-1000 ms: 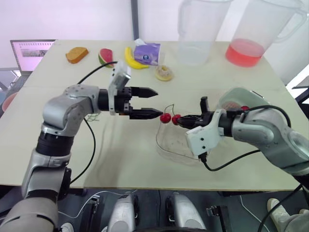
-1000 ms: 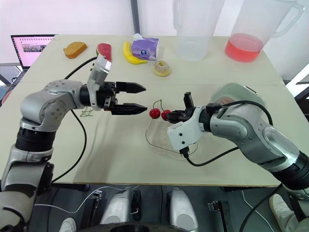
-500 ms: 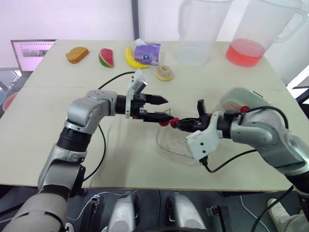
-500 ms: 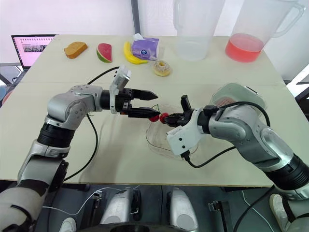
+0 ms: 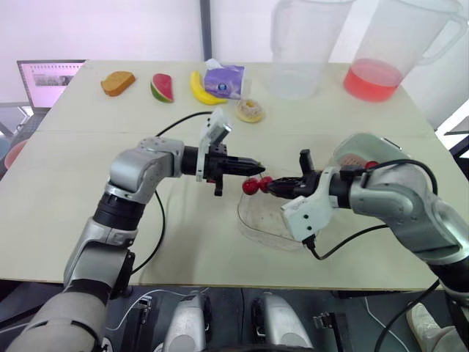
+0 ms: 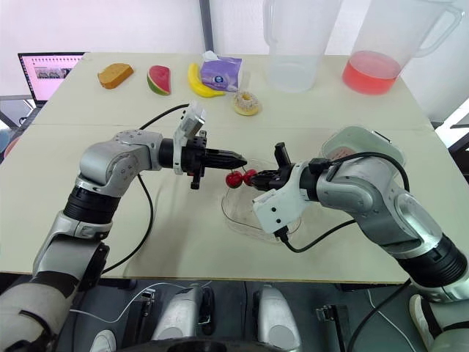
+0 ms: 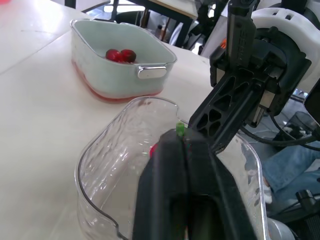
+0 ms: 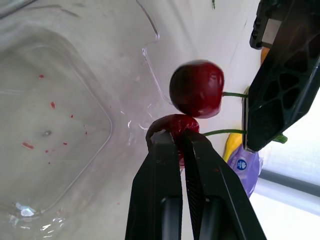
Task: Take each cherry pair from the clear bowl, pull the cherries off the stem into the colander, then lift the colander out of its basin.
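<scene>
A pair of red cherries (image 5: 253, 186) hangs over the far rim of the clear bowl (image 5: 258, 224), mid-table. My right gripper (image 8: 172, 135) is shut on one cherry (image 8: 176, 124), and the other cherry (image 8: 196, 89) hangs free beside it. From the left, my left gripper (image 5: 259, 169) reaches in level and is shut on the green stem (image 7: 179, 130) just above the fruit. The pale colander in its basin (image 7: 150, 55) stands behind my right arm, and two cherries (image 7: 120, 55) lie inside it.
At the back stand a clear pitcher (image 5: 299, 51) and a pitcher of red liquid (image 5: 381, 55). A banana (image 5: 199, 89), a watermelon slice (image 5: 160, 86), bread (image 5: 117, 82), a purple packet (image 5: 223, 79) and a donut (image 5: 250, 111) lie behind. A laptop (image 5: 44, 79) sits far left.
My left gripper has travelled right to the cherry pair and gone from open to shut on the stem. The right gripper has stayed in place, holding its cherry.
</scene>
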`<state>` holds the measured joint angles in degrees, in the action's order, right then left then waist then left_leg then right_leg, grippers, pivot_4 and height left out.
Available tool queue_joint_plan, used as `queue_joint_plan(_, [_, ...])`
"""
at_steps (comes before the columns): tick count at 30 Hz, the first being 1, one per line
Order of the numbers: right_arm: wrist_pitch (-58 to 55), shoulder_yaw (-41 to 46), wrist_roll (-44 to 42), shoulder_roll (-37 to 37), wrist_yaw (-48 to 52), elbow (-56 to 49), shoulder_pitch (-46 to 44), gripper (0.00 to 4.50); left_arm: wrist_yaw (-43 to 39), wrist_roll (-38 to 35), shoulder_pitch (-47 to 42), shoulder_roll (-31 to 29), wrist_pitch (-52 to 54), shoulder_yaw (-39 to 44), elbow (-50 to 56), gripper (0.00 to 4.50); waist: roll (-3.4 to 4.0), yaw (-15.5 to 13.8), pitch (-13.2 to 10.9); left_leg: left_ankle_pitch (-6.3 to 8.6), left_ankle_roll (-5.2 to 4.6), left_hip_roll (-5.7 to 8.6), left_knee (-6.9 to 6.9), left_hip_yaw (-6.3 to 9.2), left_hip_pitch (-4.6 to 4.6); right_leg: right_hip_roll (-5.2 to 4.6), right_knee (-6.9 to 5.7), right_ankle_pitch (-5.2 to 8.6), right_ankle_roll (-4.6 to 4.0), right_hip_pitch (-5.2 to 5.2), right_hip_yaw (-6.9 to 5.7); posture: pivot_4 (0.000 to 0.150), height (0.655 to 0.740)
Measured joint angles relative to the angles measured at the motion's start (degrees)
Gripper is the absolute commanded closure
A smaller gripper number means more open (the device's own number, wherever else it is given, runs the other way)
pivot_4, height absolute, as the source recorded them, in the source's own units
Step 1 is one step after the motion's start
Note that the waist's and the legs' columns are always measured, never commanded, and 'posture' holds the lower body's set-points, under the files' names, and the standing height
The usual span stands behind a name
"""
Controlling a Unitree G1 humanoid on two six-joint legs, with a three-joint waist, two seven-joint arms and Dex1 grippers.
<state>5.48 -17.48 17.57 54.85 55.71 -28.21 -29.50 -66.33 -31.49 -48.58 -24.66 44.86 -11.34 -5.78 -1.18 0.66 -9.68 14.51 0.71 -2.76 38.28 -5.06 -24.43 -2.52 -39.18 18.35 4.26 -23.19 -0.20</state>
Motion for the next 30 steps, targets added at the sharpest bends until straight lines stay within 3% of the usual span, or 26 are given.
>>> queue_joint_plan(12, [-4.59, 0.91, -0.93, -1.89, 2.66, -1.01, 0.60, 4.50, 0.03, 0.56, 0.01, 0.00, -0.19, -0.46, 0.29, 4.46, 0.00, -0.01, 0.00, 0.00, 0.00, 0.01, 0.01, 0.00, 0.00, 0.00, -0.01, 0.00, 0.00, 0.01, 0.00, 0.150, 0.7400])
queue_joint_plan(13, [-5.57, 1.02, -1.08, -2.18, 2.97, -1.21, 0.59, 3.76, 0.04, 0.65, 0.01, 0.00, -0.25, -0.51, 0.29, 4.50, 0.00, -0.01, 0.00, 0.00, 0.00, 0.01, 0.01, 0.01, 0.00, 0.00, -0.01, 0.00, 0.00, 0.01, 0.00, 0.150, 0.7400])
queue_joint_plan(14, [-6.30, 1.06, -1.19, -2.32, 3.22, -1.42, 0.58, 3.50, 0.04, 0.77, 0.01, 0.00, -0.28, -0.52, 0.29, 4.50, 0.00, -0.01, 0.00, 0.00, 0.00, 0.01, 0.01, 0.01, 0.00, 0.00, -0.01, 0.00, 0.00, 0.01, 0.00, 0.150, 0.7400])
queue_joint_plan(19, [-10.24, 2.28, -3.34, -3.40, 4.08, -2.36, 0.76, 1.11, 0.15, 0.98, 0.00, 0.05, -0.44, -0.49, 0.29, 4.50, 0.00, -0.04, 0.00, 0.00, 0.00, 0.01, 0.01, 0.01, 0.00, -0.01, -0.01, 0.00, 0.00, 0.02, 0.00, 0.150, 0.7400])
queue_joint_plan(23, [-15.11, 6.14, -7.44, -1.88, 5.95, -3.25, 3.50, 1.11, 0.15, 1.08, 0.00, -0.24, -0.70, -0.30, 0.21, 4.50, 0.00, -0.14, 0.00, 0.00, 0.00, 0.04, 0.03, 0.03, 0.01, -0.03, -0.01, 0.00, 0.00, 0.06, -0.02, 0.150, 0.7400])
queue_joint_plan(30, [-47.77, 12.13, -22.88, -5.99, 6.31, -8.79, 2.85, 1.11, -2.27, -0.27, -0.17, -0.35, -2.02, 1.79, 0.16, 4.50, 0.01, 0.14, 0.01, 0.00, 0.00, -0.04, 0.02, 0.07, 0.03, -0.04, -0.04, -0.01, -0.01, 0.06, -0.01, 0.150, 0.7400])
